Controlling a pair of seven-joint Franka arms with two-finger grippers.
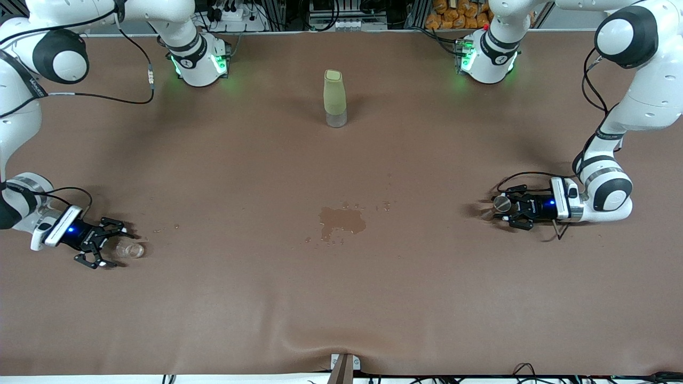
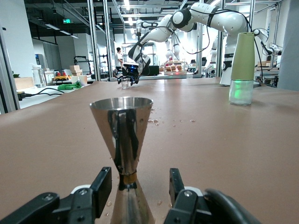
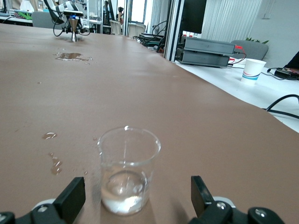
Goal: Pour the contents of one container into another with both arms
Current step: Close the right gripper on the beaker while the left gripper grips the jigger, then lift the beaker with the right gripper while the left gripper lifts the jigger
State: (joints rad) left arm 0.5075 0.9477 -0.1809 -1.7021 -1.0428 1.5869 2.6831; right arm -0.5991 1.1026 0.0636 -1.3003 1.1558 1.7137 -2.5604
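Observation:
The steel jigger (image 1: 500, 203) stands upright on the brown table at the left arm's end. My left gripper (image 1: 499, 210) lies low around it and is open. In the left wrist view its fingers (image 2: 103, 183) flank the narrow waist of the jigger (image 2: 122, 135) with a gap on each side. At the right arm's end stands the clear glass cup (image 1: 130, 249) with a little clear liquid in the bottom. My right gripper (image 1: 118, 248) is open wide just short of it, and the cup (image 3: 128, 170) sits just ahead of the fingertips (image 3: 74, 196), touching neither.
A tall pale-green bottle (image 1: 335, 98) stands mid-table, toward the robots' bases. A wet puddle (image 1: 341, 220) with scattered drops lies in the middle of the table. More drops (image 3: 52, 161) dot the cloth beside the cup.

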